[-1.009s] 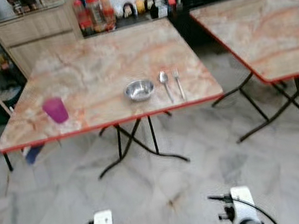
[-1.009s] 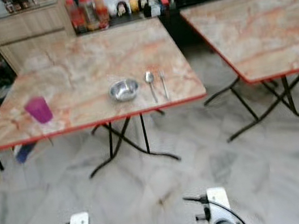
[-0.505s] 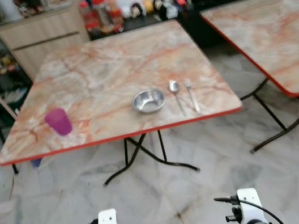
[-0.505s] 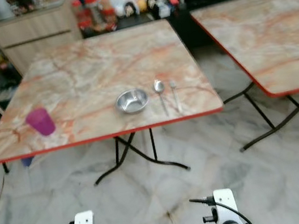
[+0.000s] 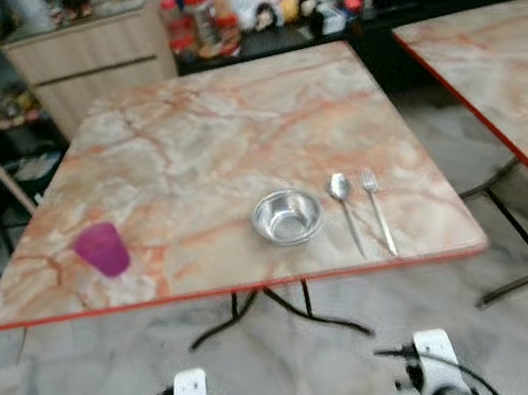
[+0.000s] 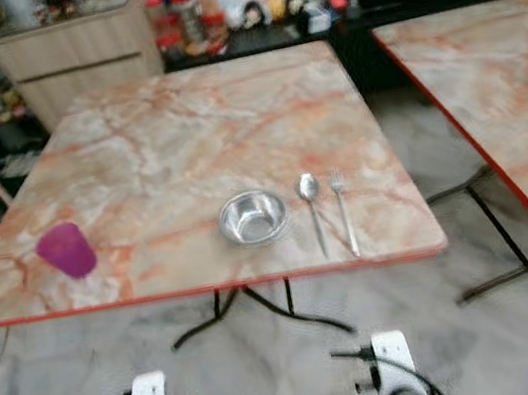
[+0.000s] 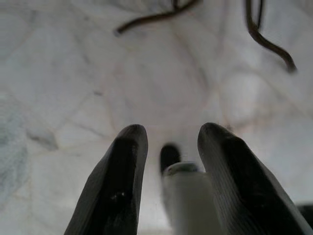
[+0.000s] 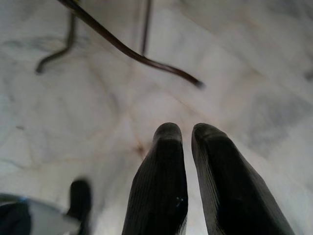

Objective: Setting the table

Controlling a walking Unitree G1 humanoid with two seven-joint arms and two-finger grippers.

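Wrist views: left gripper (image 7: 166, 142) parted fingers, nothing held; right gripper (image 8: 188, 142) fingers nearly together, nothing held, both over marble floor (image 7: 58, 73). Head views: table (image 5: 213, 135) carries purple cup (image 5: 102, 250), steel bowl (image 5: 288, 217), spoon (image 5: 345, 206), fork (image 5: 378, 209) near front edge. Second table (image 5: 496, 67) right, cabinet (image 5: 98, 53) behind.

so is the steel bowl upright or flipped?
Upright. The steel bowl shows its open mouth and shiny inside, standing on the table left of the spoon. Looks empty.
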